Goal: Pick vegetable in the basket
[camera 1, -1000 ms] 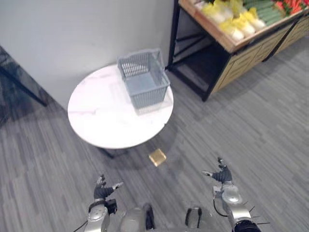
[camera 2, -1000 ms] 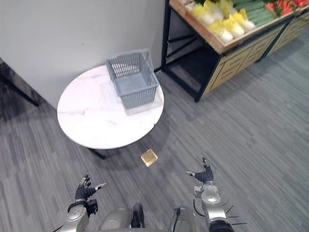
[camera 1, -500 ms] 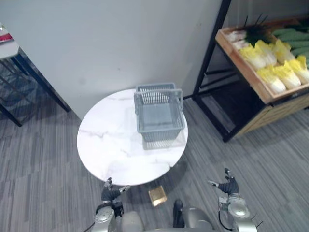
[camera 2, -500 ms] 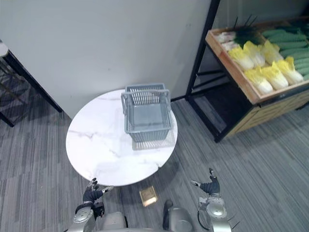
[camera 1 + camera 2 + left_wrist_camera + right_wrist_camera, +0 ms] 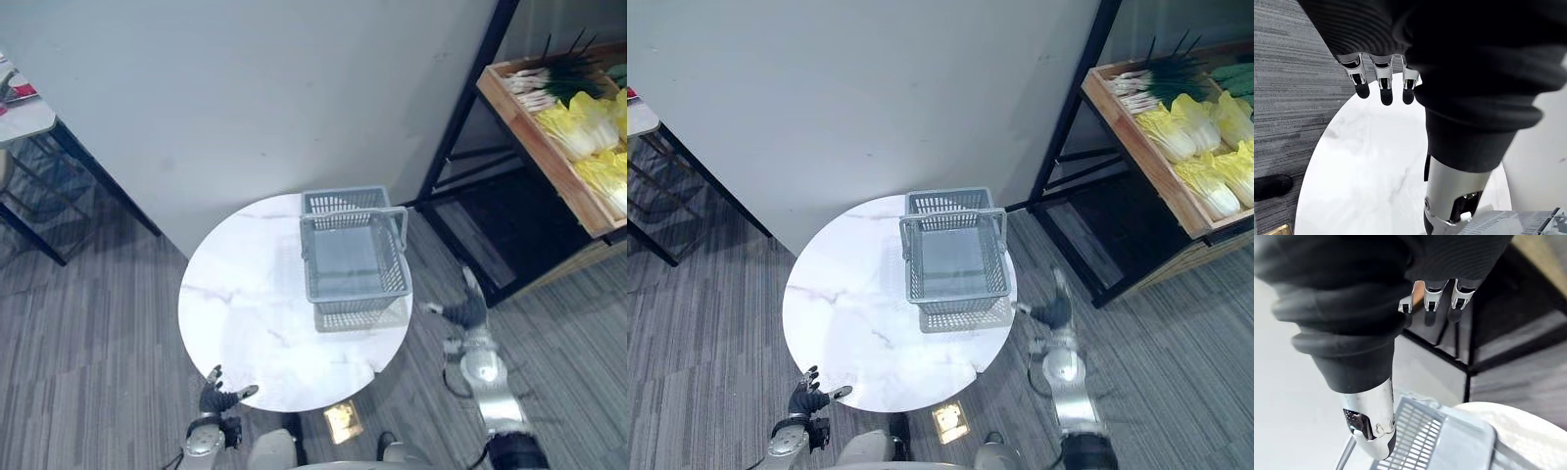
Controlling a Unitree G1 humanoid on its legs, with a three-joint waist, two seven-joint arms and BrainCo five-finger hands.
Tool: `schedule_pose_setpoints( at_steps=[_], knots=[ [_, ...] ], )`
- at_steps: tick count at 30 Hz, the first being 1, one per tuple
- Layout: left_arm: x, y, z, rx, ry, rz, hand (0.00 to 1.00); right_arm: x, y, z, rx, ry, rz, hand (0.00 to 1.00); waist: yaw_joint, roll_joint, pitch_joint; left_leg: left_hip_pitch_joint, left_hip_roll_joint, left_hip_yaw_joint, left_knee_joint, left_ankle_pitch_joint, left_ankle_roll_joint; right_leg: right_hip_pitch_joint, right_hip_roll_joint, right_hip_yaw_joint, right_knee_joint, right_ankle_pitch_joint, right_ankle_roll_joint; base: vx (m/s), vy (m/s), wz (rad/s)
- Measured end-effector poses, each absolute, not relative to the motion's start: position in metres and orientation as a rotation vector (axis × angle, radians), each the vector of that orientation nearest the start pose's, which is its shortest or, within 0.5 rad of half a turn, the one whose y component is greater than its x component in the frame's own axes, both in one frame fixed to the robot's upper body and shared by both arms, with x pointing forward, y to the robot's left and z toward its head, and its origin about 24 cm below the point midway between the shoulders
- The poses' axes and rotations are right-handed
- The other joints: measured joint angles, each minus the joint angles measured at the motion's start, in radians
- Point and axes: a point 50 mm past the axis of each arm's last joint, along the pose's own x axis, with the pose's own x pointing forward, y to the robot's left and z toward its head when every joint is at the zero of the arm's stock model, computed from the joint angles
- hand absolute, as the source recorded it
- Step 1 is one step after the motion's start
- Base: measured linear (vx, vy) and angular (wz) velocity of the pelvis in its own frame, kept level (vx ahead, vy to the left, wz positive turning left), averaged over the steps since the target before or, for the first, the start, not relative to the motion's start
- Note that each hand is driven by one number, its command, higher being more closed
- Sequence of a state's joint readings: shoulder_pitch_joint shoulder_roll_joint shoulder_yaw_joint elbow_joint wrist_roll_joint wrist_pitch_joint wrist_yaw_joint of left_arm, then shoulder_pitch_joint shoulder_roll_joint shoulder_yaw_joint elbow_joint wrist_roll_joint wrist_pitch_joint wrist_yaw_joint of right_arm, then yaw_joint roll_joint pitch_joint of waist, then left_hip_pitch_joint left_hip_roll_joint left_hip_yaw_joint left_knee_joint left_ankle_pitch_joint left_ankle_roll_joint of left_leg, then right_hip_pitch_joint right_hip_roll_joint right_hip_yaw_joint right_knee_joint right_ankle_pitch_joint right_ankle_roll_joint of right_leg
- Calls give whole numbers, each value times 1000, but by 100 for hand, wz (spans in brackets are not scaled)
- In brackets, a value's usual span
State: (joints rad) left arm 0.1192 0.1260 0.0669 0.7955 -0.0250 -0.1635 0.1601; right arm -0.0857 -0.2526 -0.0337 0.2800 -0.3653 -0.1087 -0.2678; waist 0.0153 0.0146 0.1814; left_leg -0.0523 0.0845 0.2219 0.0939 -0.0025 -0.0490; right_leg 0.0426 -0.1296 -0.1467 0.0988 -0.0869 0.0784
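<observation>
An empty grey plastic basket (image 5: 361,311) stands on the right half of a round white marble table (image 5: 245,313), its handle upright. Yellow-white cabbages (image 5: 1190,132) and green onions (image 5: 1161,83) lie in a wooden shelf tray at the upper right. My right hand (image 5: 468,313) hovers open just right of the basket, near the table's edge, and holds nothing. In the right wrist view its fingers (image 5: 1432,296) are beyond the basket (image 5: 1440,440), over the floor by the shelf frame. My left hand (image 5: 217,397) is open and low by the table's near edge; its fingers (image 5: 1382,83) hang over the table (image 5: 1376,161).
A black metal shelf frame (image 5: 460,117) carries the wooden tray to the right of the table. A small tan box (image 5: 344,422) lies on the floor under the table's near edge. A black-legged table (image 5: 29,108) stands at far left, with a grey wall behind.
The camera has moved, so the table sits more central and the shelf further right. My right hand has risen from low by the floor to beside the basket. The left hand stays low.
</observation>
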Motion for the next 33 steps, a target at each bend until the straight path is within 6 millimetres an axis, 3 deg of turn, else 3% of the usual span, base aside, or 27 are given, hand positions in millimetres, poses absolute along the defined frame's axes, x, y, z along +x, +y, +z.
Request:
schedule_pose_setpoints(
  at_steps=[6, 11, 13, 15, 20, 24, 26, 30, 31, 33],
  knots=[
    [131, 208, -129, 173, 778, 223, 0, 313, -205, 70, -923, -173, -132, 0, 10, 2, -5, 2, -5, -32, -175, 119, 3, -62, 21, -20, -9, 25, -4, -89, -21, 10],
    [131, 209, -129, 174, 776, 226, 0, 342, -217, 85, -1066, -143, -137, 0, 29, 7, -3, -59, -25, -68, -188, 143, 15, -108, 12, -26, -38, 55, 7, -107, 66, 10],
    [132, 209, -128, 172, 762, 229, 0, 353, -225, 99, -1101, -143, -172, 0, 29, 17, 3, -88, -34, -85, -188, 151, 21, -123, 5, -41, -54, 67, 10, -82, 84, 24],
    [133, 212, -127, 171, 753, 248, 0, 368, -226, 125, -1145, -192, -199, 0, 48, 32, 13, -126, -41, -89, -188, 165, 33, -146, 2, -41, -72, 88, 11, -32, 73, 7],
    [136, 216, -124, 152, 722, 297, 0, 388, -220, 164, -1197, -266, -239, 0, 59, 49, 40, -175, -50, -120, -189, 183, 42, -172, 0, -69, -90, 100, 13, 0, 28, 19],
    [150, 215, -118, 122, 676, 306, 0, 398, -213, 202, -1258, -360, -257, 0, 85, 53, 62, -205, -50, -142, -189, 195, 42, -189, 2, -86, -93, 105, 11, 33, 1, 14],
    [158, 214, -114, 107, 644, 308, 0, 401, -210, 217, -1283, -390, -262, 0, 83, 60, 71, -216, -51, -155, -189, 199, 42, -191, 3, -99, -94, 105, 10, 29, -1, 22],
    [168, 213, -107, 107, 600, 292, 0, 406, -215, 223, -1296, -361, -275, 0, 94, 65, 77, -234, -51, -172, -189, 203, 38, -202, 5, -106, -92, 102, 6, 17, 6, 13],
    [173, 211, -105, 111, 587, 275, 0, 406, -220, 220, -1312, -332, -278, 100, 108, 70, 80, -243, -50, -178, -189, 207, 38, -208, 6, -110, -90, 102, 6, 3, -1, 12],
    [182, 208, -101, 111, 561, 262, 0, 407, -234, 210, -1315, -243, -281, 100, 111, 83, 92, -252, -51, -197, -189, 213, 36, -209, 7, -130, -86, 99, 3, -8, 7, 21]
  ],
)
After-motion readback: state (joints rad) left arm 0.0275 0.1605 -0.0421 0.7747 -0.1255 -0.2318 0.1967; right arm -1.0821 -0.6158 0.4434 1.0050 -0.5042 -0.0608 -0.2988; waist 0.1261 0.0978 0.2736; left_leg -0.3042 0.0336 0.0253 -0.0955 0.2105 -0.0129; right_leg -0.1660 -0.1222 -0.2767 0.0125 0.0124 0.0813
